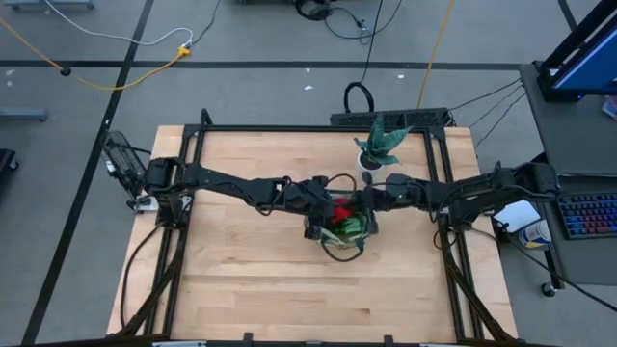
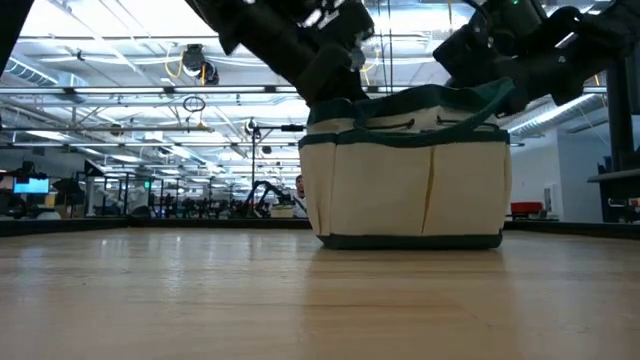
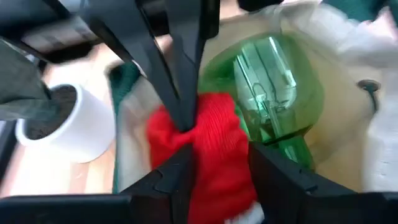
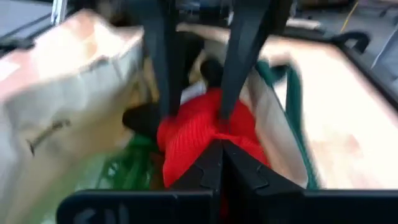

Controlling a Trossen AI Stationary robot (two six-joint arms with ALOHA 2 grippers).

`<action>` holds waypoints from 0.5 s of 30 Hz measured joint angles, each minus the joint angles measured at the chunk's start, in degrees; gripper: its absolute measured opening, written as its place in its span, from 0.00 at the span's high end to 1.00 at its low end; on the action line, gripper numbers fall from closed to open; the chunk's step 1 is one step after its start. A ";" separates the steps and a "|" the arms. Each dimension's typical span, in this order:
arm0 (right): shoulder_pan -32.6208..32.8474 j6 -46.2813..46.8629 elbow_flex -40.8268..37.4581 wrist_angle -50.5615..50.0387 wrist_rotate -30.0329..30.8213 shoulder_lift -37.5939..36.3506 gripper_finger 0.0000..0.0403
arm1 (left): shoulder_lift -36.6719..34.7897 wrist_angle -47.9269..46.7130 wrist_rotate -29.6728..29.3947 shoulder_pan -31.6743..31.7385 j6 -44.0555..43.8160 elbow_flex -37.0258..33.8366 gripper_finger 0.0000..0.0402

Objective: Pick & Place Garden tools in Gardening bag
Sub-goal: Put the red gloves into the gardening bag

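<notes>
Red glove (image 3: 214, 146) in bag (image 2: 405, 170) — right gripper (image 4: 219, 152) jaws clenched on it, left gripper (image 3: 217, 168) jaws released.

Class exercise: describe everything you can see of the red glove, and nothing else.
The red glove is a ribbed, knitted-looking piece of bright red fabric, crumpled inside the gardening bag at mid-table. It lies against the green spray bottle. The right gripper is shut, pinching a fold of it; the left gripper stands open around it. A dark part shows beside the red in the right wrist view.
</notes>
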 joint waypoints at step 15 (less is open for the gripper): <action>-0.31 -6.26 -0.23 -0.52 -1.36 -0.71 0.99 | -7.37 -5.89 -6.00 -0.47 -3.47 0.13 0.60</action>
